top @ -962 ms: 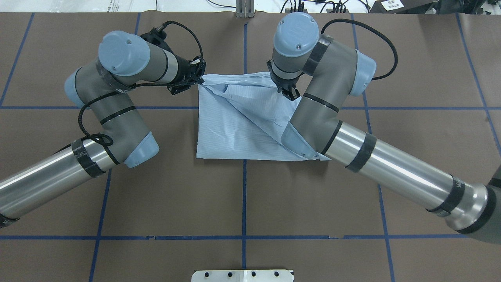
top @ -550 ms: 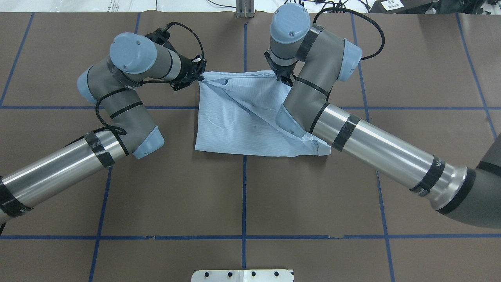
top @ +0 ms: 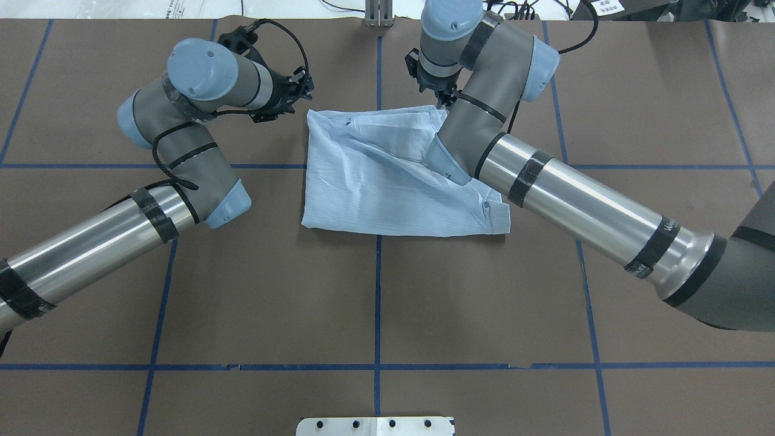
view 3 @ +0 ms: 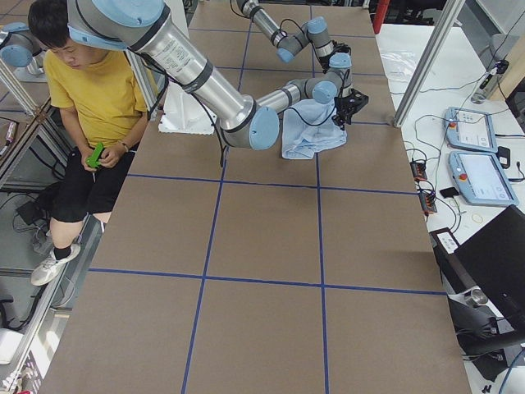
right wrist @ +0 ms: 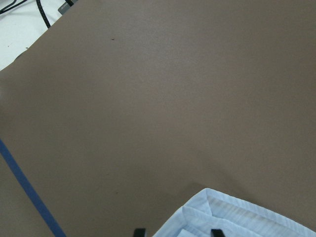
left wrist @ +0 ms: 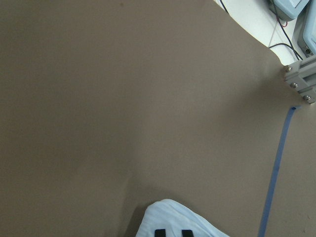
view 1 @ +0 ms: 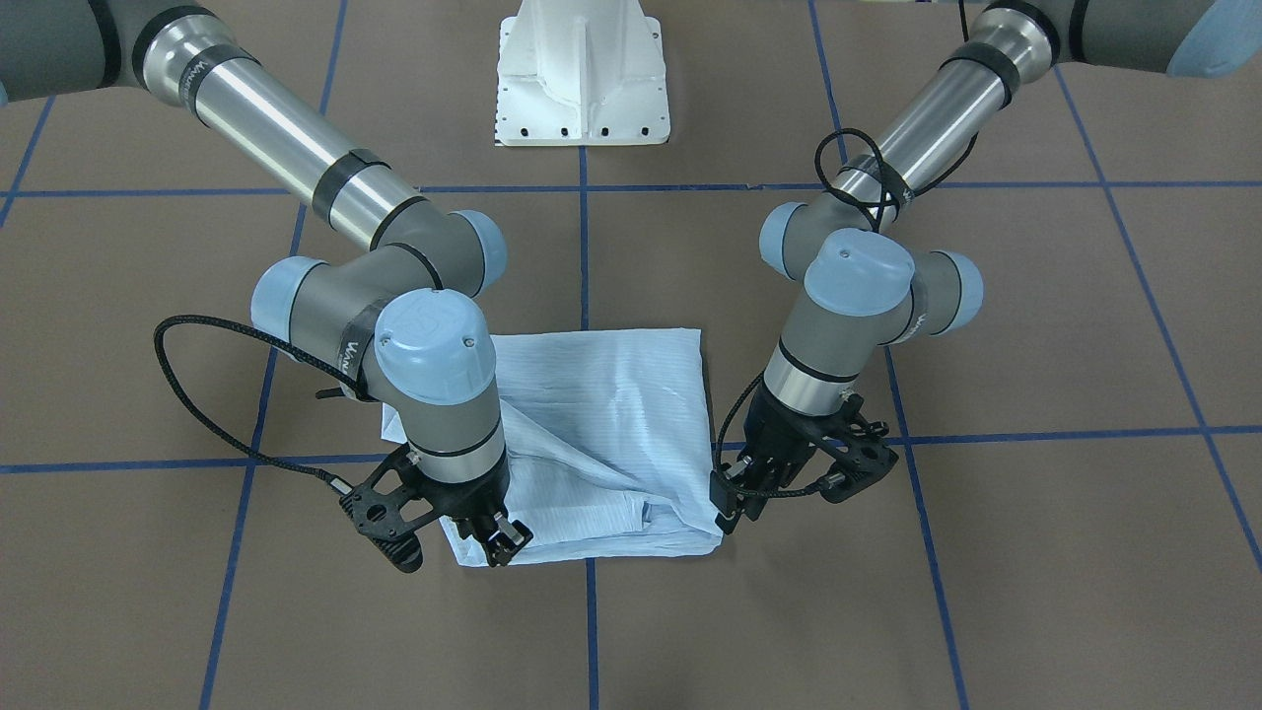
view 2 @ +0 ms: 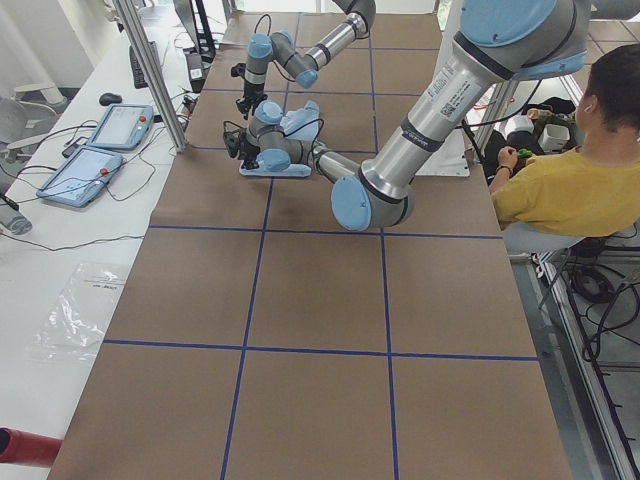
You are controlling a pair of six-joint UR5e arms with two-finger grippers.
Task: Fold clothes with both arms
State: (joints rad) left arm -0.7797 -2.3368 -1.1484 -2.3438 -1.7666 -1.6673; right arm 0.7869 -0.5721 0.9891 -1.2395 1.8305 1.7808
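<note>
Just off the far edge of the cloth:
- Left gripper (view 1: 728, 513) stands at one far corner of the shirt (top: 375, 188). Its wrist view shows two black fingertips (left wrist: 159, 232) a narrow gap apart, with nothing pinched between them and the rounded cloth corner lying below.
- Right gripper (view 1: 505, 538) stands at the other far corner. Its fingertips (right wrist: 139, 231) are spread wider, with a layered, striped corner of fabric under the gap.
- Whether either gripper touches the fabric cannot be told.
- The light-blue shirt lies folded into a rough rectangle, wrinkled, with a diagonal ridge across its top layer. It rests flat on the brown table (top: 375, 303), astride a crossing of the blue tape lines (top: 378, 290).
- Left arm (top: 91, 260) is bent at the elbow beside the shirt. Right arm (top: 581, 206) crosses above the shirt's right side in the overhead view.
- White pedestal base (view 1: 582, 69) sits behind the arms.
- A person in a yellow top (view 3: 90, 90) sits at the table's edge.
</note>
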